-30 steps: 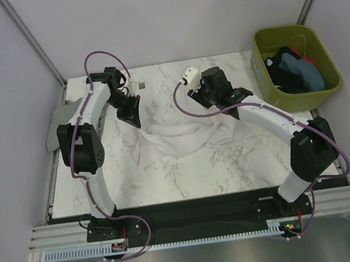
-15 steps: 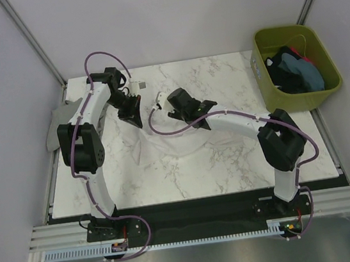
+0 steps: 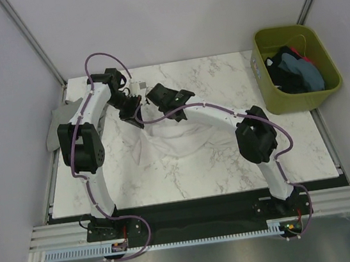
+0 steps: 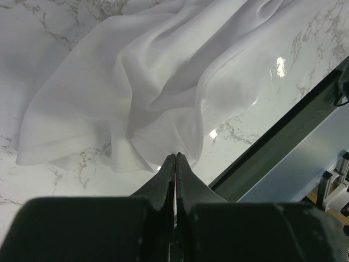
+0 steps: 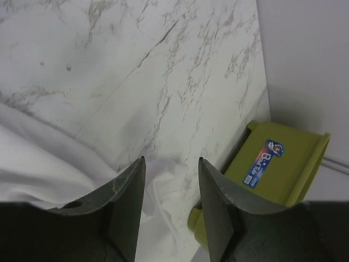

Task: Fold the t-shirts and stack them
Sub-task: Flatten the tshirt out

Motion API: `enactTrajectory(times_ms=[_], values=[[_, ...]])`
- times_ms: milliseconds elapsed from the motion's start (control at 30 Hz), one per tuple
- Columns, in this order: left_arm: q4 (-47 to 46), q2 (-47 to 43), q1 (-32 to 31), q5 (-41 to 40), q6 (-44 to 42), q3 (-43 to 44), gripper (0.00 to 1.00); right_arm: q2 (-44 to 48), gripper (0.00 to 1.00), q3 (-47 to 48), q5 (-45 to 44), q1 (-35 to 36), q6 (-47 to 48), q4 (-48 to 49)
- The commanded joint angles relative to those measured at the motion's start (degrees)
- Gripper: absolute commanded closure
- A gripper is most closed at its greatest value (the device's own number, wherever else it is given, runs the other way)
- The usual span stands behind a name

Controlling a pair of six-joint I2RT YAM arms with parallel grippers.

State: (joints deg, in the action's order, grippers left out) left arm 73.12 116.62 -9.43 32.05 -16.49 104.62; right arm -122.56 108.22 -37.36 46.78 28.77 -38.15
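white t-shirt (image 3: 185, 137) unfolded, bunched in soft deep folds on the marble table (image 3: 231, 162), centre-left, its far-left corner drawn up off the surface. grey t-shirt (image 3: 55, 127) draped over the table's left edge. blue-teal and dark t-shirts (image 3: 303, 74) heaped in the olive-green bin (image 3: 278, 32).

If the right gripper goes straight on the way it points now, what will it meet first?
Probably the bare marble table top, just beyond the white t-shirt's edge; depth is unclear.
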Motion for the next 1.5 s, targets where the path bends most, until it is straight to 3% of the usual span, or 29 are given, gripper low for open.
enactTrajectory(times_ms=[0, 433, 1333, 1467], values=[[-0.9, -2.4, 0.1, 2.2, 1.8, 0.1, 0.98, -0.2, 0.49, 0.5, -4.2, 2.0, -1.4, -7.4], [-1.5, -2.4, 0.1, 2.6, 2.4, 0.9, 0.98, 5.2, 0.52, -9.7, -5.3, 0.9, -2.7, -10.1], [-1.6, -3.0, 0.1, 3.5, 2.7, -0.2, 0.98, -3.2, 0.61, -3.6, -5.4, -2.6, -1.4, -8.3], [-1.8, -2.9, 0.2, 3.6, 2.8, -0.2, 0.98, -3.7, 0.66, -3.6, -5.5, -2.7, -1.4, -8.2]])
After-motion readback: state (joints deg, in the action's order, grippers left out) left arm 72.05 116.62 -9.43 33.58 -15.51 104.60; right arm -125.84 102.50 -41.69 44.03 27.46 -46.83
